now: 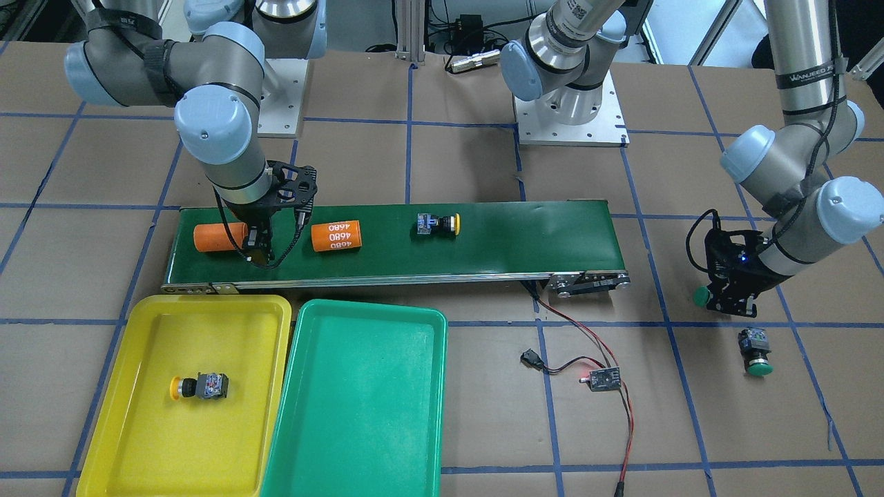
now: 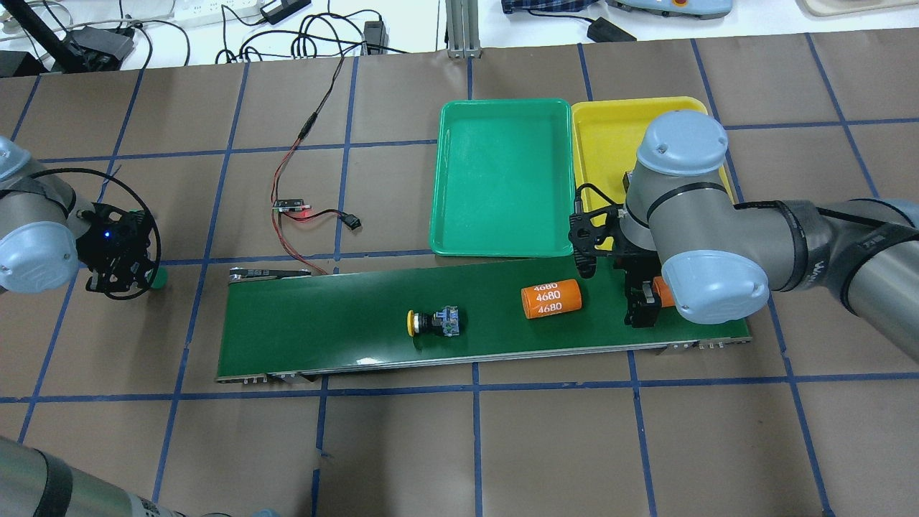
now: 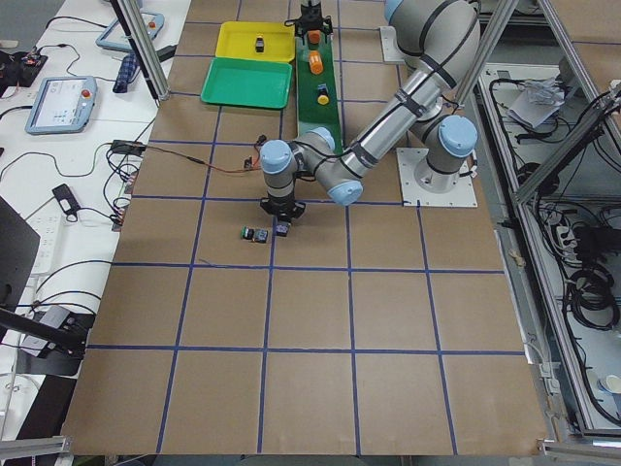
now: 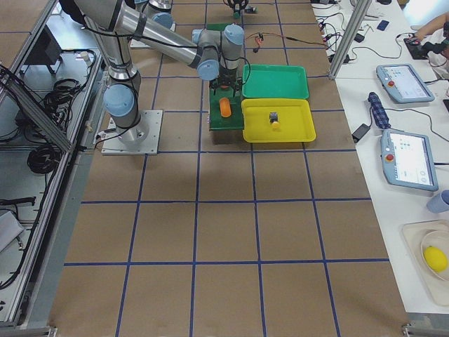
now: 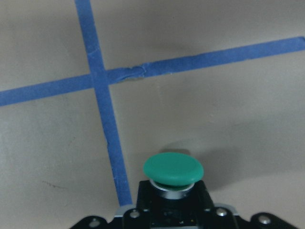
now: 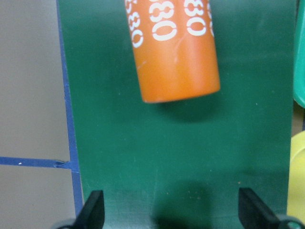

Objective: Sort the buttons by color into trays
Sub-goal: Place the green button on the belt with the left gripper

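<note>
- left gripper [image 2: 133, 276] looks clamped on held green button [image 5: 173, 169], cap jutting sideways, low over the table [image 2: 402, 445] off the belt's end. Short carry to conveyor belt; an off-centre grip could let it twist out.
- spare green button [image 1: 756, 352] lies near it; the lift could clip it.
- yellow button [image 2: 433, 322] lies on its side mid conveyor belt [image 2: 323, 330]; may roll when pinched.
- right gripper [image 6: 172, 210] spread, nothing in it, low over the belt beside orange cylinder [image 2: 551, 299]; could bump or grab that instead.
- yellow tray [image 2: 610, 108] touches the green one; a drop at the shared rim lands in the wrong colour.
</note>
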Motion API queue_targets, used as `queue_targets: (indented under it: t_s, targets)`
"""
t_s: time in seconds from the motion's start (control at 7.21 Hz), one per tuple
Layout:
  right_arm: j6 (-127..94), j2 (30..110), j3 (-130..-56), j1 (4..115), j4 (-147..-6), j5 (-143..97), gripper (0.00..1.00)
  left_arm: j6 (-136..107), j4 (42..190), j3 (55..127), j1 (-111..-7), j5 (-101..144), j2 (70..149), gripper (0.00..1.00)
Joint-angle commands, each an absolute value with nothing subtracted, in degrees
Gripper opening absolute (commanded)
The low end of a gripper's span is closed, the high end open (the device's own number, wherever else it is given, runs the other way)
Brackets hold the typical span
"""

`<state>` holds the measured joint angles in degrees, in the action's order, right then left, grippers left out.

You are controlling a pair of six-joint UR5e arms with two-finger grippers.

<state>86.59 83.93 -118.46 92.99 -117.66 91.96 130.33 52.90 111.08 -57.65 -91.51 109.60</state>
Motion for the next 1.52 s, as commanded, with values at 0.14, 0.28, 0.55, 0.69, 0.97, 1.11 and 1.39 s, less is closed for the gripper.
queue_targets:
  t_s: [0.14, 0.28, 0.55, 0.69, 0.97, 1.11, 1.39]
  targets:
    - [86.57, 83.58, -118.3, 92.99, -117.69, 91.85, 1.0, 111.08, 69.83, 111.01, -67.37, -90.71, 99.26, 0.0]
    - [86.49, 83.58, -118.47, 92.99, -117.69, 91.76, 1.0, 103.35, 73.7, 111.18, -71.33, -90.7, 96.18, 0.0]
    - [86.75, 83.41, -118.04, 92.99, -117.77, 91.67, 1.0, 90.69, 76.2, 113.45, -80.64, -90.62, 93.17, 0.0]
    - [86.57, 83.5, -118.12, 92.99, -117.6, 91.84, 1.0, 83.66, 76.2, 115.38, -84.86, -90.35, 92.56, 0.0]
    - [86.57, 83.5, -118.04, 92.99, -117.69, 91.41, 1.0, 76.16, 73.06, 117.68, -93.91, -88.07, 92.02, 0.0]
    - [86.49, 83.84, -118.04, 92.99, -117.69, 91.06, 1.0, 75.24, 68.43, 117.77, -95.87, -88.5, 93.85, 0.07]
    - [86.48, 83.5, -118.04, 92.99, -117.69, 90.97, 1.0, 75.24, 66.36, 117.77, -95.71, -88.51, 94.92, 0.89]
